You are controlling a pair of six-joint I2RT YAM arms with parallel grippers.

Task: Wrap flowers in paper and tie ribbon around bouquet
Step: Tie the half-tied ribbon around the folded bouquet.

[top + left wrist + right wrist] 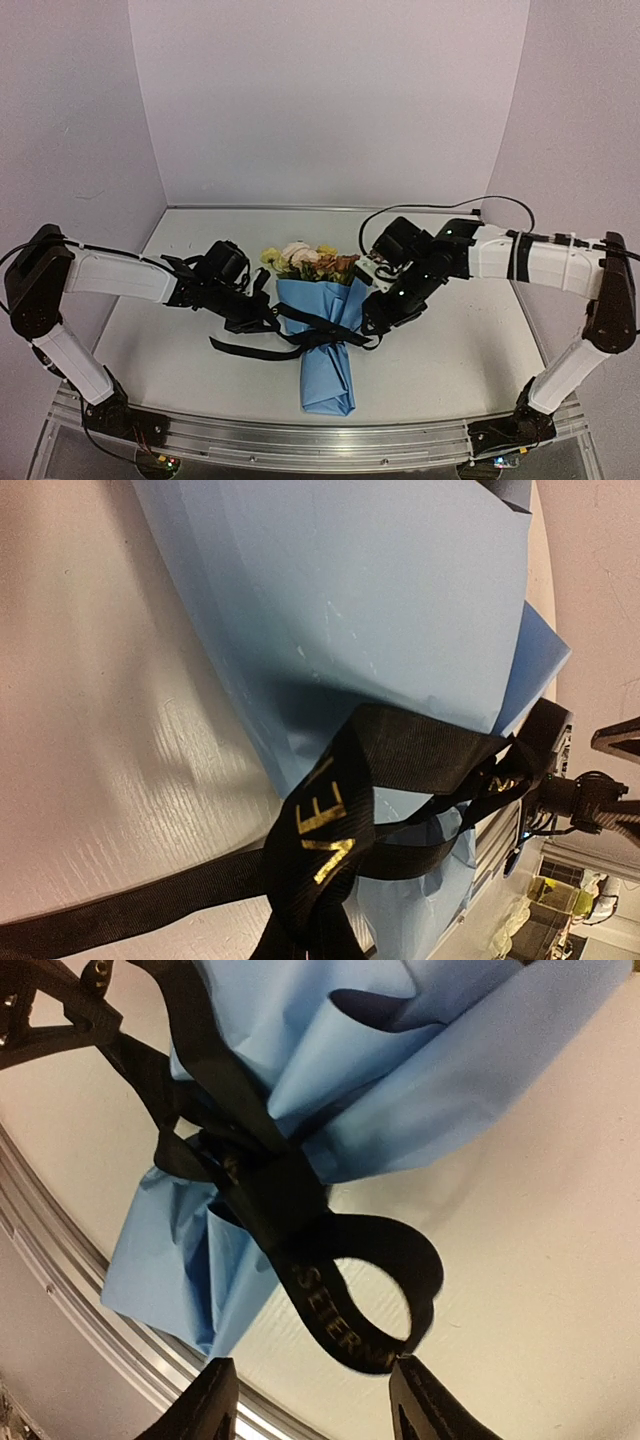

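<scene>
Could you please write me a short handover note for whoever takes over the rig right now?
Left pincer: shut, apparently on the ribbon, beside the paper cone.
Right pincer: open, holding nothing; a ribbon loop lies just off its fingertips.
Things: the flowers sit in the paper cone, which lies mid-table, blooms away from the arms.
Done: flowers wrapped; ribbon crossed and knotted around the cone's waist.
Left: the knot looks loose, with a slack loop and a long tail on the table; probably snug it, then release.
</scene>
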